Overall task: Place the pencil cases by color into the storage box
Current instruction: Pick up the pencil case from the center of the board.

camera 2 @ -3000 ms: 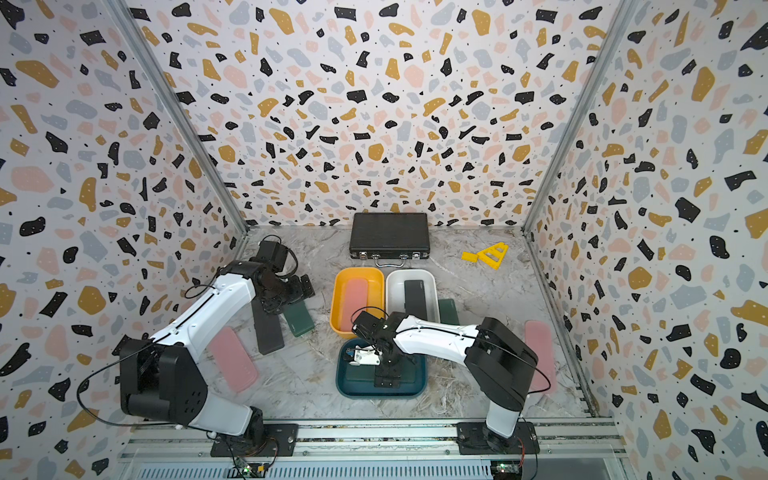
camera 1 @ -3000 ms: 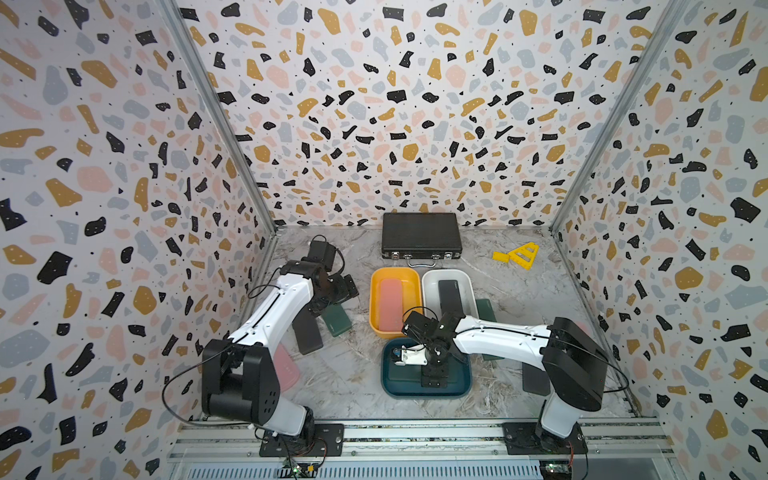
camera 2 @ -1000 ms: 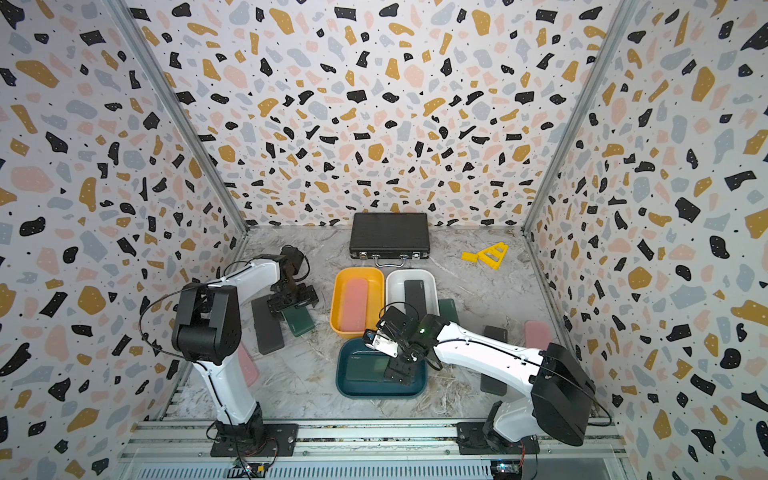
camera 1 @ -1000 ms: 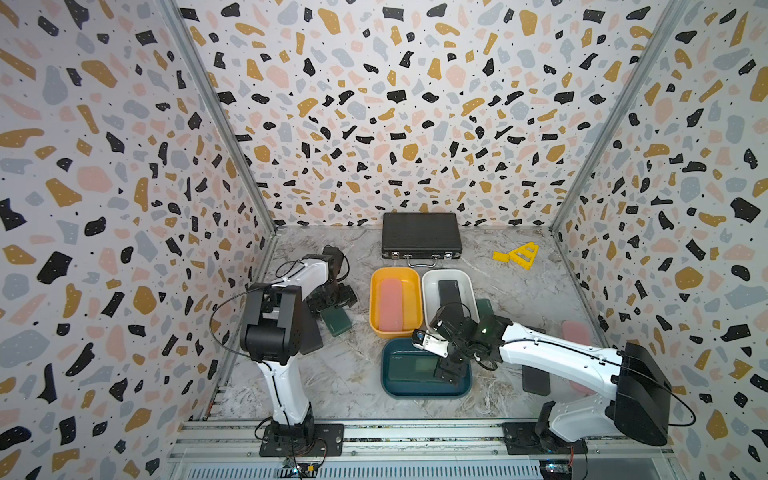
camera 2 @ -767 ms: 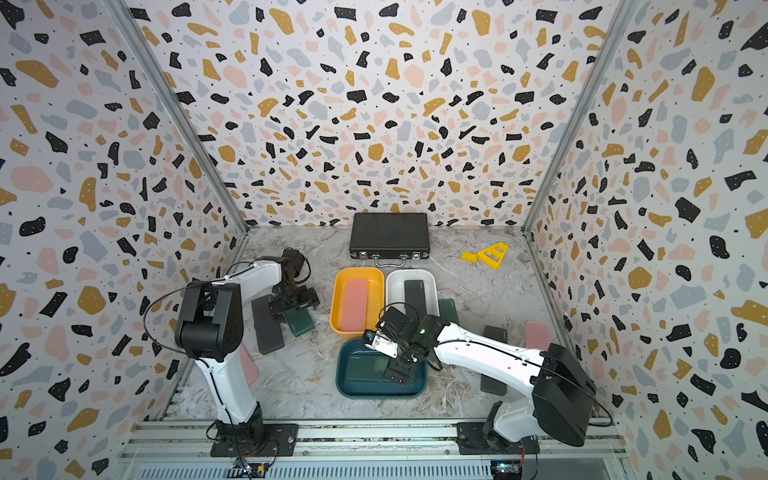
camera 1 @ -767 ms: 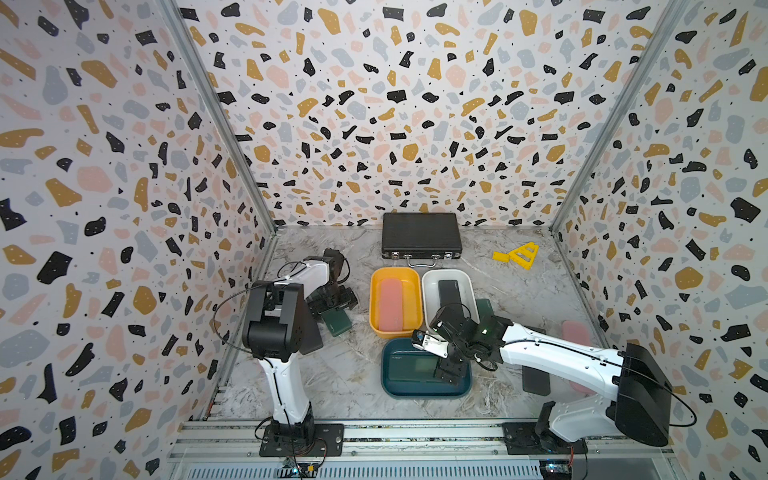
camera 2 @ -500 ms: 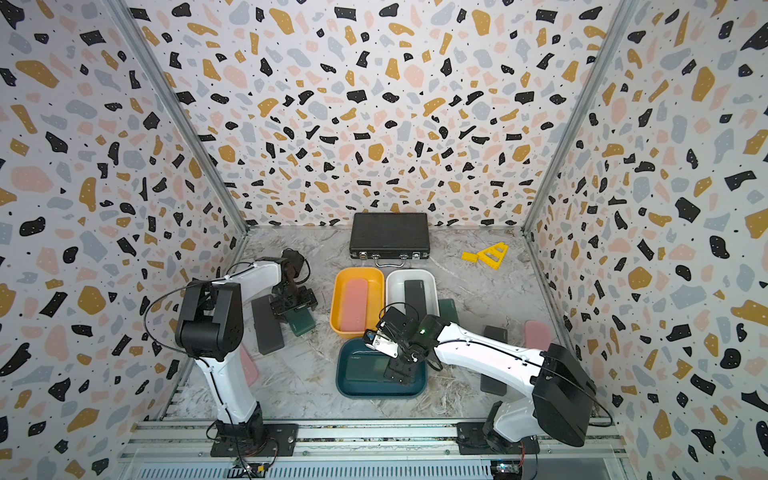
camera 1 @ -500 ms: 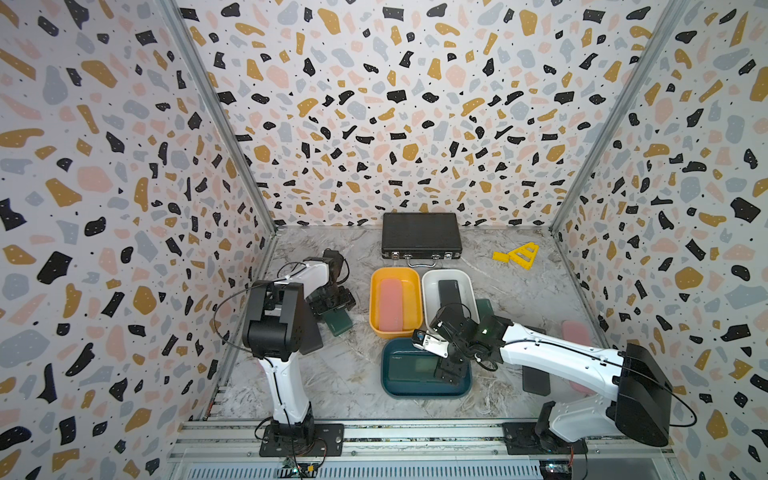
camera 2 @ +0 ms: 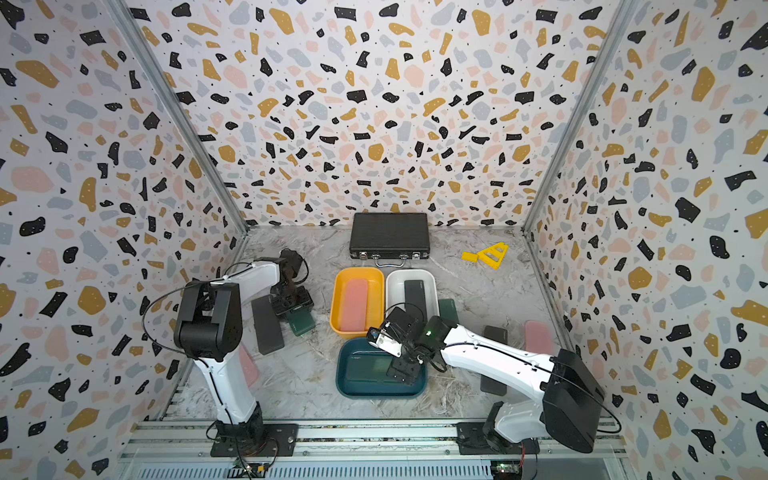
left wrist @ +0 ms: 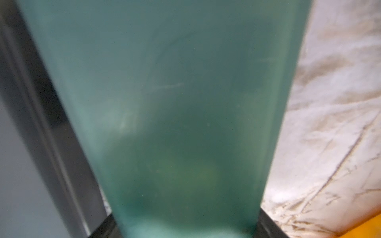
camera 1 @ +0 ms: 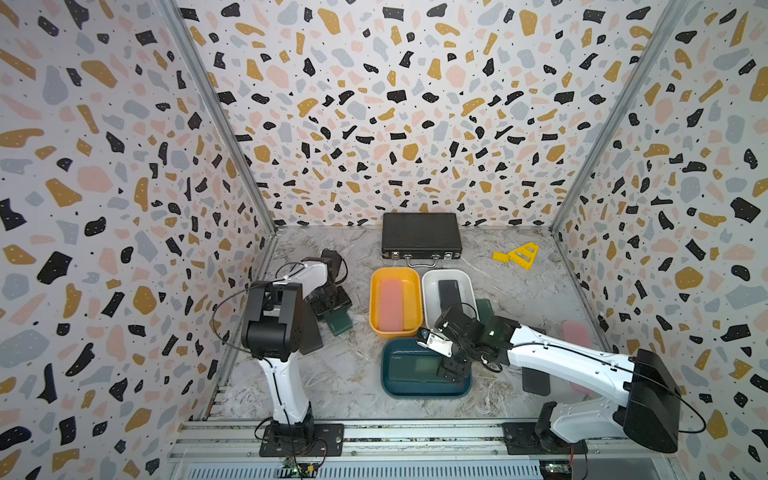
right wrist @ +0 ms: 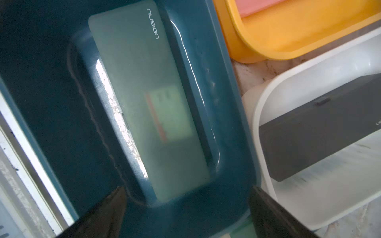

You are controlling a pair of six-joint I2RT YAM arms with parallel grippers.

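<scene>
1. The left gripper [camera 2: 296, 313] is clamped on a dark green pencil case [camera 2: 303, 326], with a black case [camera 2: 268, 328] just beside one edge and bare floor [left wrist: 329, 123] along the other
2. The right gripper [right wrist: 187, 189] is held wide above the teal tub [camera 1: 415, 393], a second green case [right wrist: 144, 103] lying within its rim
</scene>
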